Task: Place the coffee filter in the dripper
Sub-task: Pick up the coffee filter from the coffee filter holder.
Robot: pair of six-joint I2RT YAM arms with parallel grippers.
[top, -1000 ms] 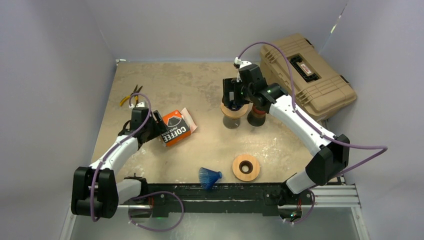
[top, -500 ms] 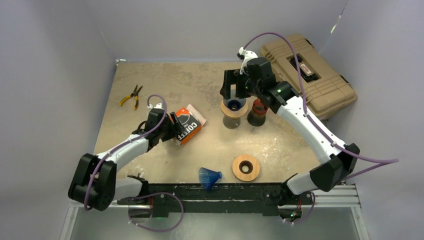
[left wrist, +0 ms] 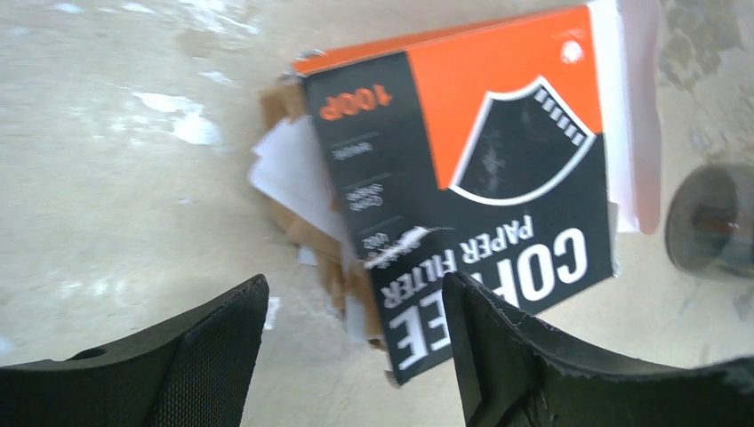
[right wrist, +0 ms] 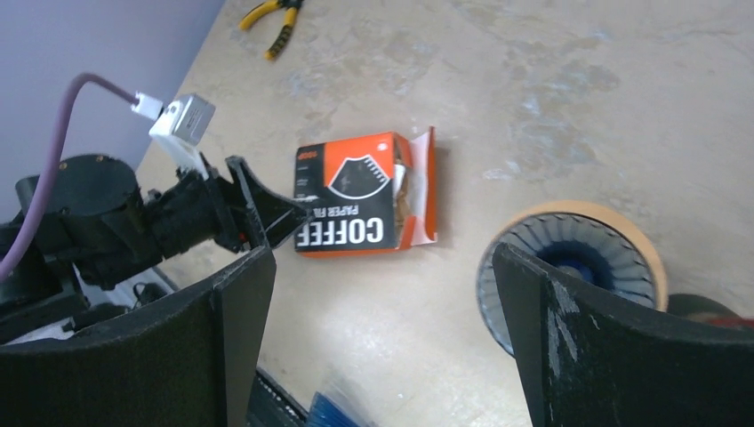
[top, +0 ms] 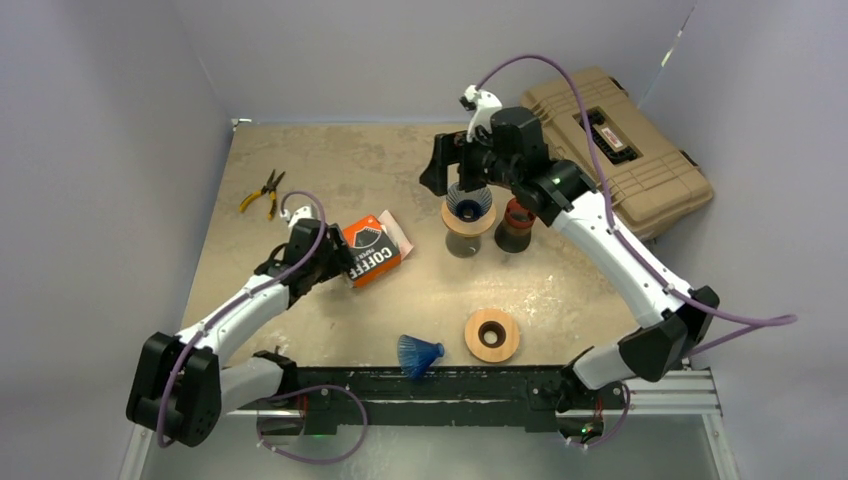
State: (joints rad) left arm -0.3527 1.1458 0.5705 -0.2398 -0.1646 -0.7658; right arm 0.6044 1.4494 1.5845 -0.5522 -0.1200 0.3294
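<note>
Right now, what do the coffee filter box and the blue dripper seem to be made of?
The coffee filter box looks like printed cardboard, slightly glossy; torn brown edges show at its open end. The blue dripper is probably translucent plastic: its thin ribbed walls let light through.

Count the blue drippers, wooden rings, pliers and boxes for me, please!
Blue drippers: 2
Wooden rings: 2
Pliers: 1
Boxes: 2, the coffee filter box and the tan case
Total: 7
</note>
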